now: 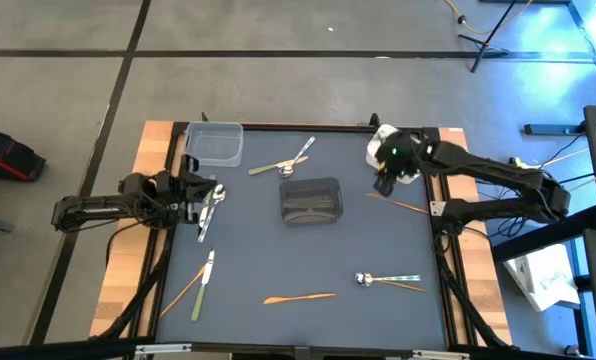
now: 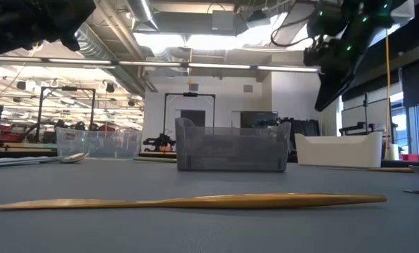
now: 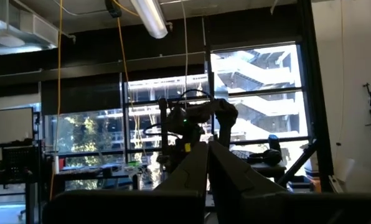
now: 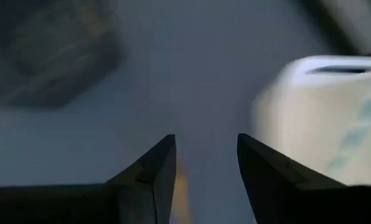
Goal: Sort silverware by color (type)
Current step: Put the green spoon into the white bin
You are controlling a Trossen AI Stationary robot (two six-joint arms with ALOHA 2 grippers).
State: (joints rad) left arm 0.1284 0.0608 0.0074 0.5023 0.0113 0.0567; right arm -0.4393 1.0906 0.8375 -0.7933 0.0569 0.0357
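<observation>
Slim utensils lie scattered on the dark mat. An orange one rests near the near edge. Orange and olive-green ones lie at the near left, several at the near right, and green and silver ones at the far side. My right gripper is open and points down over the mat, above one end of an orange utensil. My left gripper is shut, raised and level, above a silver utensil.
A dark grey container stands mid-table. A clear one is at the far left. A white one sits beside my right gripper. Bare mat lies between the grey container and the near utensils.
</observation>
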